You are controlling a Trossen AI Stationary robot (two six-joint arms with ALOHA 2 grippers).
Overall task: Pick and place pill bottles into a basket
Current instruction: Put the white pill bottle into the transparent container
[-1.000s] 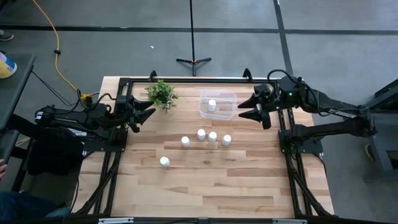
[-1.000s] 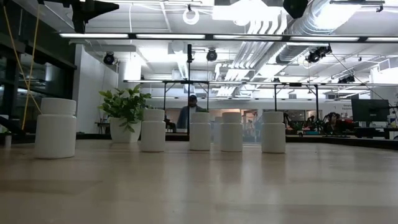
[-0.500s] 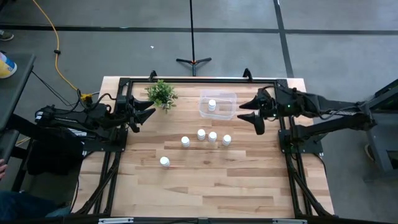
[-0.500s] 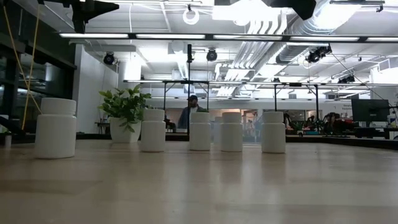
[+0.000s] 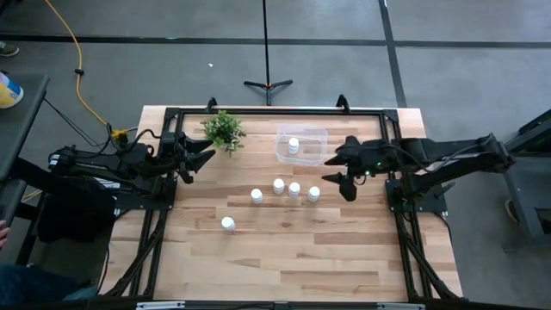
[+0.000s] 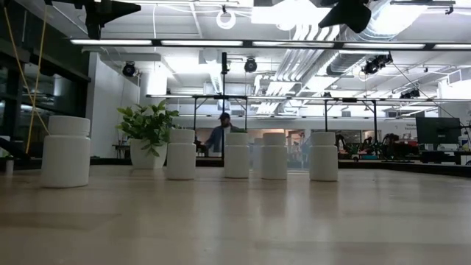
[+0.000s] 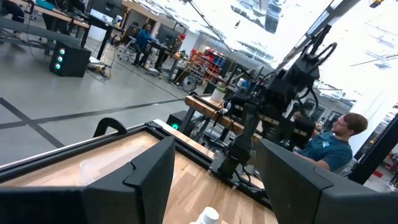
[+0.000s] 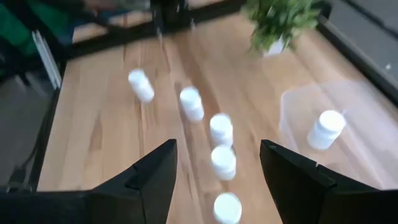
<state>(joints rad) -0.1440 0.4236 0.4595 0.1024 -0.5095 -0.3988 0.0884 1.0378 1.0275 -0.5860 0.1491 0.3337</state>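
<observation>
A: Where were the pill bottles?
B: One stood inside the clear basket (image 5: pixel 302 145), toward the bench's (image 5: pixel 284 250) far edge, beside the potted plant (image 5: pixel 224 130). Five were out on the wood: four in a loose row mid-bench, pill bottle (image 5: pixel 256 195), next (image 5: pixel 278 185), next (image 5: pixel 294 189), and the end bottle (image 5: pixel 314 194), plus a lone bottle (image 5: pixel 227 224) nearer the front.

A: Right gripper?
B: Right gripper (image 5: pixel 337 169) hung above the bench just beside the end bottle and the basket's corner. Fingers (image 8: pixel 292 174) were spread, nothing between them. Its wrist view looked down on the row and the basket's bottle (image 8: pixel 326 127).

A: Left?
B: Left gripper (image 5: pixel 203 157) waited at the bench's left edge, near the plant, fingers (image 7: pixel 149 174) spread and empty.

A: Anything behind?
B: A person (image 6: pixel 218 134) showed in the low view, far back in the room.
</observation>
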